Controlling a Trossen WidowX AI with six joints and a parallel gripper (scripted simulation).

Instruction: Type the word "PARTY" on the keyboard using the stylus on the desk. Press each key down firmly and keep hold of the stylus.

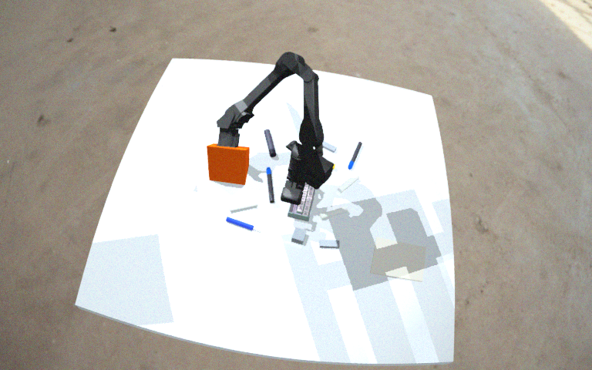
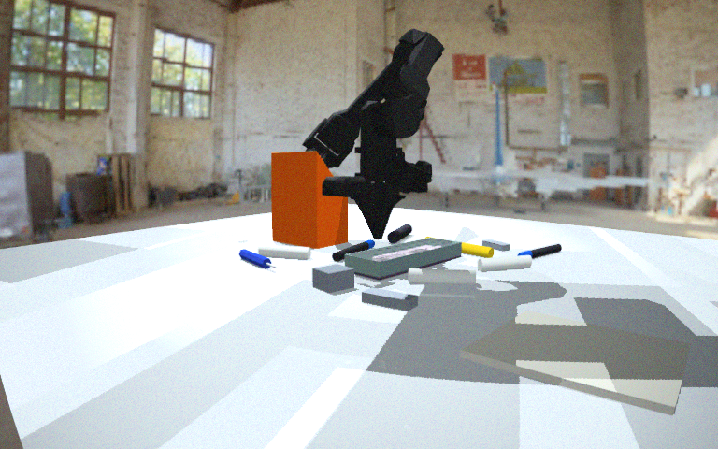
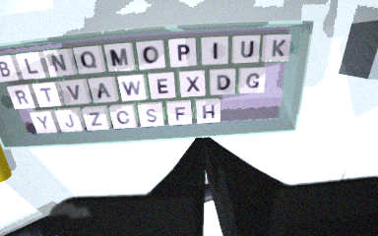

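The green keyboard (image 1: 298, 216) (image 2: 402, 260) (image 3: 148, 135) lies on the desk, with light letter keys in three rows. The wrist view shows the P key (image 3: 182, 52), A key (image 3: 102, 89), R key (image 3: 21, 97), T key (image 3: 47, 94) and Y key (image 3: 43, 121). My gripper (image 2: 377, 237) (image 3: 202, 144) is shut with nothing between the fingers. Its tips are above desk level, just outside the keyboard's long edge near the H key in the wrist view. The blue stylus (image 1: 239, 223) (image 2: 254, 258) with a thin pale tip lies on the desk, away from the gripper. The arm hides part of the keyboard in the top view.
An orange block (image 1: 228, 164) (image 2: 294, 198) stands at the arm's base. Black-and-blue pens (image 1: 270, 186) (image 2: 540, 251), a yellow rod (image 2: 476, 250) (image 3: 4, 164), white cylinders (image 2: 441, 276) and grey blocks (image 1: 298, 236) (image 2: 389, 298) lie around the keyboard. A cream board (image 1: 398, 259) (image 2: 582, 343) lies farther off.
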